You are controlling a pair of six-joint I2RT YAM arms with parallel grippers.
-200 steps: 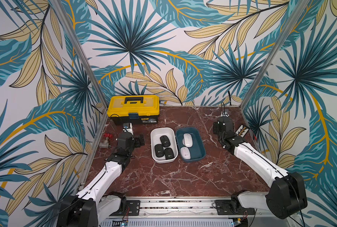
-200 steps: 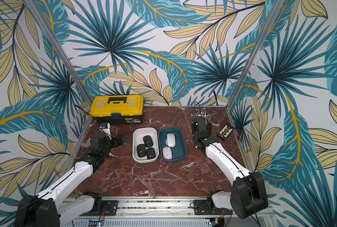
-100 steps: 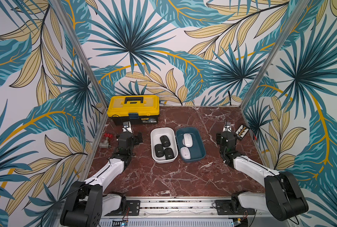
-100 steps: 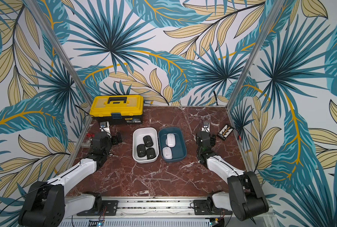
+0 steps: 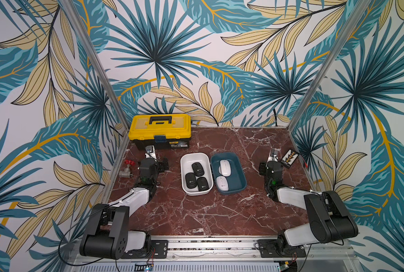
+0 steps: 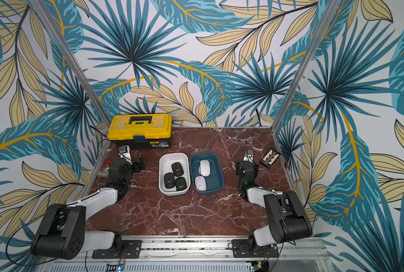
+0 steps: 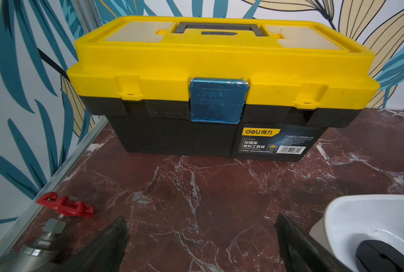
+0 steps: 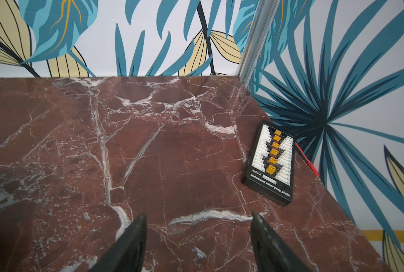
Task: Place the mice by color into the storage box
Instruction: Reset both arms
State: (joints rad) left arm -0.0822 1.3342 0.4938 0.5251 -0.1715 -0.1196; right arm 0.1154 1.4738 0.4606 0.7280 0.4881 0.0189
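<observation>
I found the three black mice (image 5: 191, 180) lying in the white bin (image 5: 187, 164) and the two white mice (image 5: 225, 167) in the dark teal bin (image 5: 241, 175) just beside it, so I judged the sorting complete. The left gripper (image 7: 201, 219) and the right gripper (image 8: 198, 214) each stood spread apart and empty, to either side of the bins. The red marble tabletop (image 5: 208, 212), enclosed by leaf-patterned walls (image 5: 153, 58), carried no loose mouse.

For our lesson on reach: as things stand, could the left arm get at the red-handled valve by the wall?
Probably yes. The red-handled valve lies right beside the open, empty left hand, with only bare marble tabletop between them.
</observation>
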